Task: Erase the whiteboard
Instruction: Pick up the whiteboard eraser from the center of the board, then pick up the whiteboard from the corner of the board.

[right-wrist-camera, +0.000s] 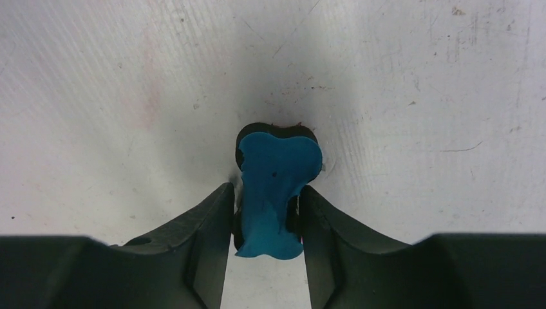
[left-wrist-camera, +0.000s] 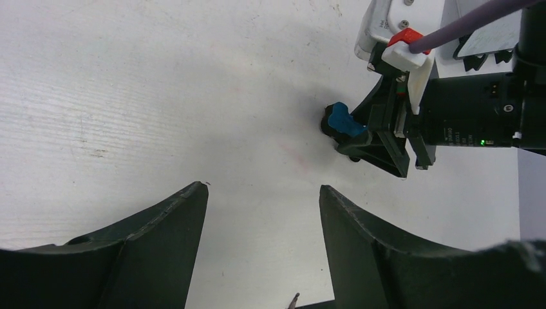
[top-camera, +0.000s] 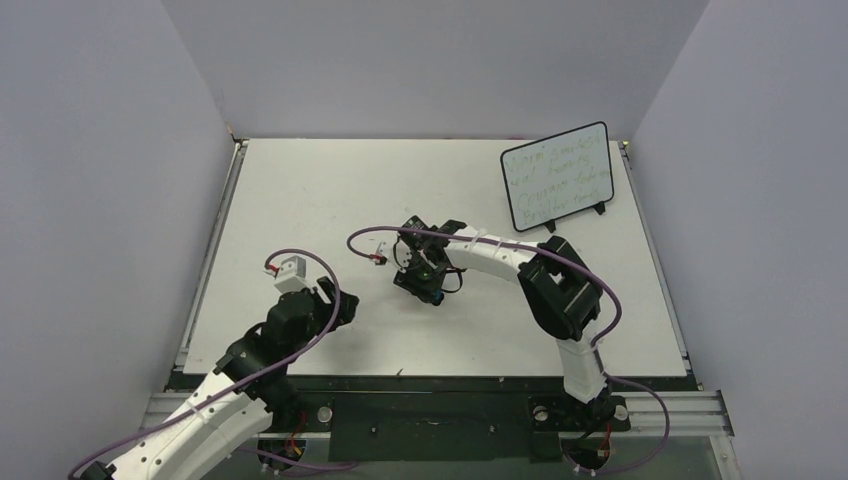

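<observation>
Wide open and empty over the table: left gripper. Ahead and to its right, right gripper, closed snugly on a blue bone-shaped eraser, low by the tabletop. Well beyond that gripper, off to its right: whiteboard, propped tilted on its stand, covered in green handwriting.

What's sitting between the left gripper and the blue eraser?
Only bare table: in the left wrist view, nothing lies between the open left gripper and the blue eraser, which the right gripper holds.
</observation>
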Robot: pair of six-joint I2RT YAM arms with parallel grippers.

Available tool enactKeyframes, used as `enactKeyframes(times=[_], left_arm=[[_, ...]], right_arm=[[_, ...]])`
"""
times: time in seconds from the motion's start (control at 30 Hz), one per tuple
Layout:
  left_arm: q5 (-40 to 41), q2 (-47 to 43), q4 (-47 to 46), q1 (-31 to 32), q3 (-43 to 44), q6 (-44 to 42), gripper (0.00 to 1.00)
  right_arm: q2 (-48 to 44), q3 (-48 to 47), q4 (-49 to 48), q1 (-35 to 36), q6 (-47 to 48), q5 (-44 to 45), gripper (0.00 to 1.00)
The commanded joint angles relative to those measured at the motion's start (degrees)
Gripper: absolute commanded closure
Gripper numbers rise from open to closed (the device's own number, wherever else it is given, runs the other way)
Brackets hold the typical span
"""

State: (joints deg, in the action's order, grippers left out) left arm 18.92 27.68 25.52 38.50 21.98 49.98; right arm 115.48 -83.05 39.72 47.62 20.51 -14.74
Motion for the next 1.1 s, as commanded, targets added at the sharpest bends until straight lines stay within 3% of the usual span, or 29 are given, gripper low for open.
enactKeyframes(times=[0.0,0.03,0.13,0.2,0.4,0.67,0.8,0.93,1.07], left_arm=[[1.38,-2.42,0.23,-0.23,-0.02,-0.11,0.38],[1.43,-2.95,0.36,-0.26,-0.1,-0.04,0.37],[0.98,-3.84,0.57,-0.26,-0.46,0.41,0.36],[-0.92,-4.17,-1.42,-0.27,-0.82,-0.06,0.35],[-7.92,2.54,-19.25,-0.34,-0.9,-2.21,0.34],[-20.19,40.94,-50.52,-1.02,13.49,-6.52,0.34],[-25.71,63.29,-62.09,-1.27,25.66,-6.3,0.34],[-30.04,79.44,-70.5,-1.28,41.9,-2.38,0.34],[-32.88,93.65,-80.96,-0.88,52.5,1.04,0.34]], right_arm=[[0.8,-2.68,0.44,-0.31,-0.73,0.72,0.67],[0.78,-2.59,0.44,-0.43,-0.73,0.38,0.7],[0.18,-2.37,0.7,-1.01,-0.82,-0.37,0.94],[-1.0,-2.17,1.02,-1.76,-0.9,-1.28,1.0],[-13.62,2.44,3.52,-9.85,0.61,-11.98,1.0],[-37.32,17.3,-1.92,-35.11,-1.24,-19.98,1.0],[-41.9,19.5,-5.64,-42.3,-4.94,-20.49,1.0],[-43.46,19.86,-7.28,-48.02,-7.34,-21.18,1.0],[-45.78,21.27,-9.8,-51.24,-9.81,-21.34,1.0]])
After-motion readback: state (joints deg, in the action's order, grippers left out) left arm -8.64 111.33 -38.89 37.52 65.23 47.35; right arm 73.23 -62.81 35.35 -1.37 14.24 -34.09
